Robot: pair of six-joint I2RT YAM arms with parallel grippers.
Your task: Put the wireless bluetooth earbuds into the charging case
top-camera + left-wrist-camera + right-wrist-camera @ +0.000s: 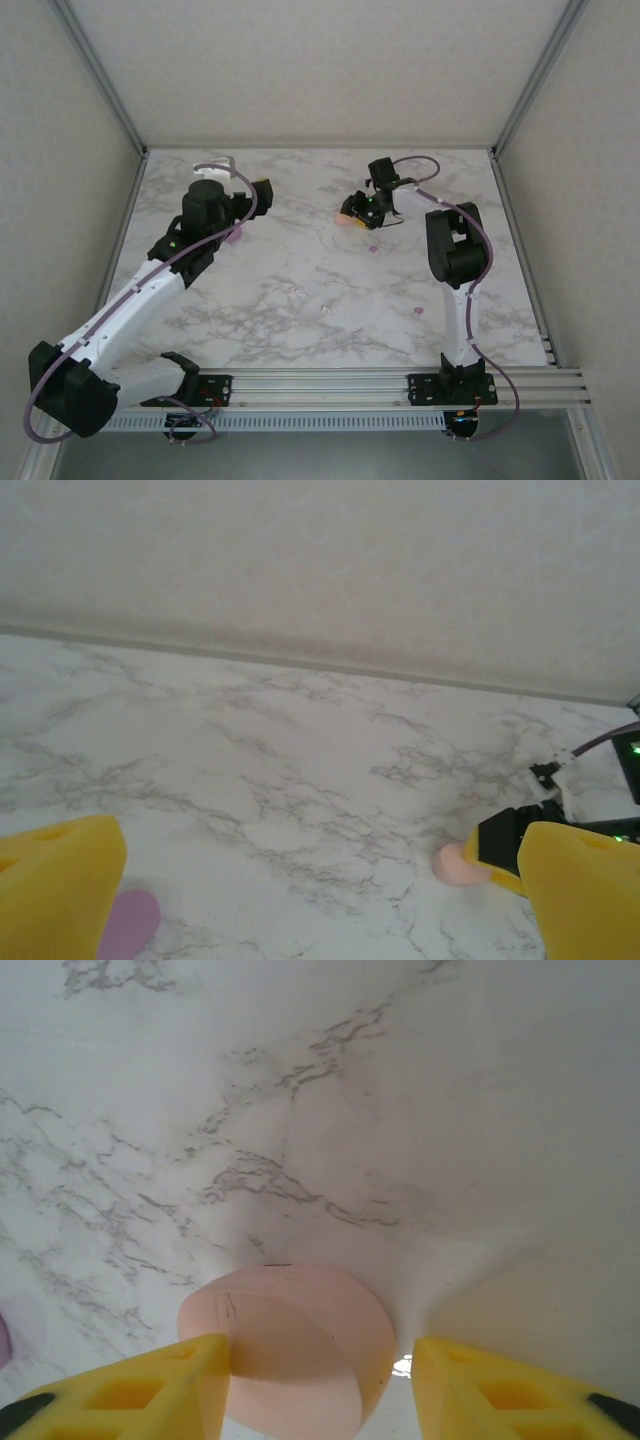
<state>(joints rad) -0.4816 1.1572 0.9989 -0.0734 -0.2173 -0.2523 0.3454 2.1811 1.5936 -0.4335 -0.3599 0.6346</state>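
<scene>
Right pincer (318, 1362) stands apart, astride the pale peach round plastic charging case (290, 1335) at 6 o'clock; we judge it light, slick, stiff: grip across its rim.

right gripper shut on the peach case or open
Open. In the right wrist view a strip of table shows between the peach case and one yellow finger of the right gripper, so it is not clamped.
</scene>
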